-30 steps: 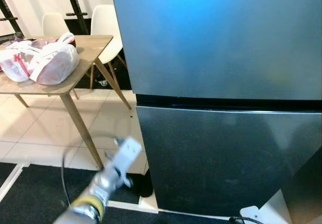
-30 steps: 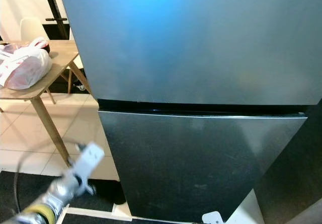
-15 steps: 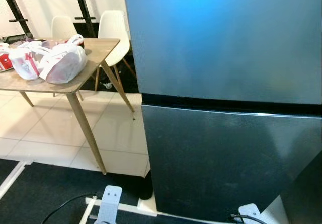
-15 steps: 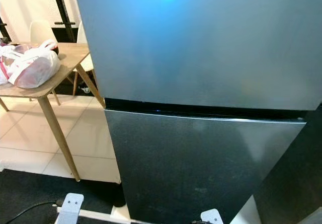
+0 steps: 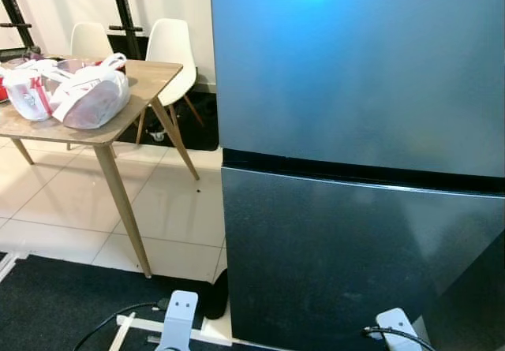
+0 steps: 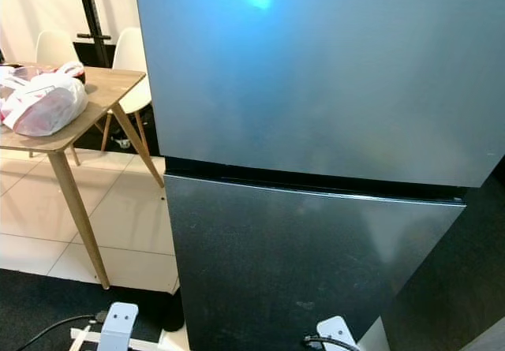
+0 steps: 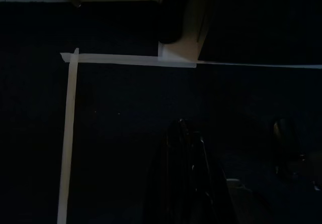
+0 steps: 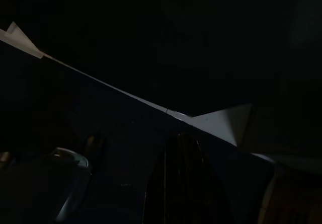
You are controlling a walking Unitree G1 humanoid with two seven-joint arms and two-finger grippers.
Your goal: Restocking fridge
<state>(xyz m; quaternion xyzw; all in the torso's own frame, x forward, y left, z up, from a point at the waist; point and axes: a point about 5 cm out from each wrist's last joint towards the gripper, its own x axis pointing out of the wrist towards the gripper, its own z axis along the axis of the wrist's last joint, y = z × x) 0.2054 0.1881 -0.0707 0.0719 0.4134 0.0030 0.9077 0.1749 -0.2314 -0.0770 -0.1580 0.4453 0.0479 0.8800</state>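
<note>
Pale square floor tiles [image 5: 55, 201] run back to a cream wall, and nearer us they give way to a dark carpet [image 5: 55, 311] marked with strips of white tape [image 7: 68, 133]. We face the fridge [image 5: 355, 130] head on; it stands just beside the wooden table [image 5: 138, 83], on our right of it. It is a tall two-door unit in dark grey metal with a smooth, faintly brushed sheen, and a blue-white glare sits high on its upper door. A black horizontal gap [image 5: 355, 173] separates the upper door from the lower door [image 5: 339, 264], and both doors are closed flat. The lower panel looks darker and slightly mottled.

To the left, the table has a light wood top and slanted, tapering legs. White plastic bags [image 5: 75, 95] with red print lie bunched and crinkled on it. Two white moulded chairs [image 5: 170, 47] stand behind the table, near black metal stands [image 5: 122, 8] against the wall.

At the bottom of the head views we see the white blocks of our own arms, the left arm [image 5: 180, 318] with a black cable trailing from it, the right arm [image 5: 394, 323] close to the fridge's lower corner. In the very dark wrist views, the left gripper [image 7: 186, 133] points down over the carpet and tape, and its black fingers look pressed together, holding nothing. The right gripper [image 8: 181, 143] hangs in deep shade, but its fingers look pressed together too.
</note>
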